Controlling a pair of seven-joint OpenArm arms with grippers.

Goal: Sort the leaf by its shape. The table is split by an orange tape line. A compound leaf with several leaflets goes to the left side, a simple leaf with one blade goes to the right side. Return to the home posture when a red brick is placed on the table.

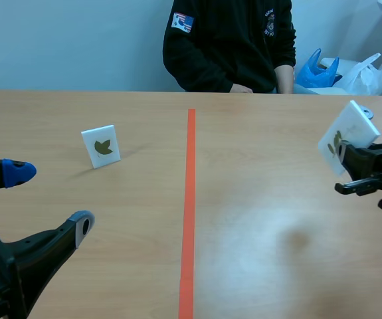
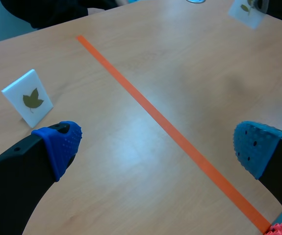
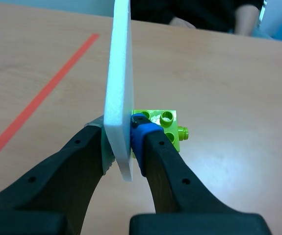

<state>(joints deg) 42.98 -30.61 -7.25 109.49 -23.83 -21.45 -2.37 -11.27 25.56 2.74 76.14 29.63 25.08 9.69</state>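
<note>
Left of the orange tape line (image 1: 190, 199), the left pincer (image 1: 50, 199) hung open and empty, and 1 leaf card (image 1: 101, 146) already stood on the tabletop (image 1: 277, 252). Right of the line, the right pincer (image 3: 122, 144) gripped another leaf card (image 3: 121, 73) on its green brick (image 3: 163, 122), raised and not yet set down. Nothing seemed to block it. A person (image 1: 227, 46) sat beyond the line's far end.

hand (image 3: 122, 147) clamping white card (image 3: 120, 73), green brick (image 3: 166, 122) beside
</note>
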